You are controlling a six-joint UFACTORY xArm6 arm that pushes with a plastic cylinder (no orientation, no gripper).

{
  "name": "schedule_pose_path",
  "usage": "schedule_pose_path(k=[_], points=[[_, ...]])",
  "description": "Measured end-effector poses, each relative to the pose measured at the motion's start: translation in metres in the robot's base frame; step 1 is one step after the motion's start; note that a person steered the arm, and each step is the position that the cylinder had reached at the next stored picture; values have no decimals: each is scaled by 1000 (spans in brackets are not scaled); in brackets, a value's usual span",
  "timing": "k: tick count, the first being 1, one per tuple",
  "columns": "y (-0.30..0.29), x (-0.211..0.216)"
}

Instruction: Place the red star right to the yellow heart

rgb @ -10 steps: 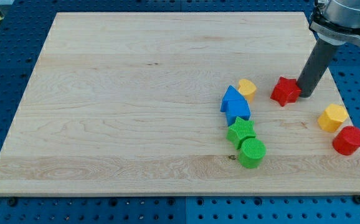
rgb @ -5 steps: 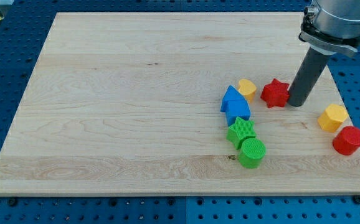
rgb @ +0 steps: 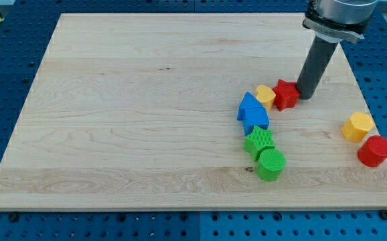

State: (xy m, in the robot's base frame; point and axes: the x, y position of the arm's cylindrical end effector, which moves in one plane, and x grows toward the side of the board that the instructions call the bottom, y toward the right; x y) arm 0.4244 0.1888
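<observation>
Pressing the red star [rgb: 286, 94] (against the yellow heart [rgb: 266, 96]): my tip [rgb: 304, 96].

Probably a robotics lab: wooden board [rgb: 146, 100] on blue perforated bench [rgb: 6, 80] (pegboard-style).

You had a pale wood board [rgb: 146, 100], matt, with visible grain streaks, sitting on a blue perforated metal-looking table [rgb: 6, 80]. The blocks looked like ribbed matt plastic, clearest on the green star [rgb: 259, 141] and green cylinder [rgb: 270, 164]. The rod [rgb: 313, 67] was smooth dark matt, under a shinier grey metal collar [rgb: 333, 15].
</observation>
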Motion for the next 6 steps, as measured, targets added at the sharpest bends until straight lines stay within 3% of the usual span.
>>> schedule_pose_path(k=[2,6], points=[[6,-48],[-20,-29]])
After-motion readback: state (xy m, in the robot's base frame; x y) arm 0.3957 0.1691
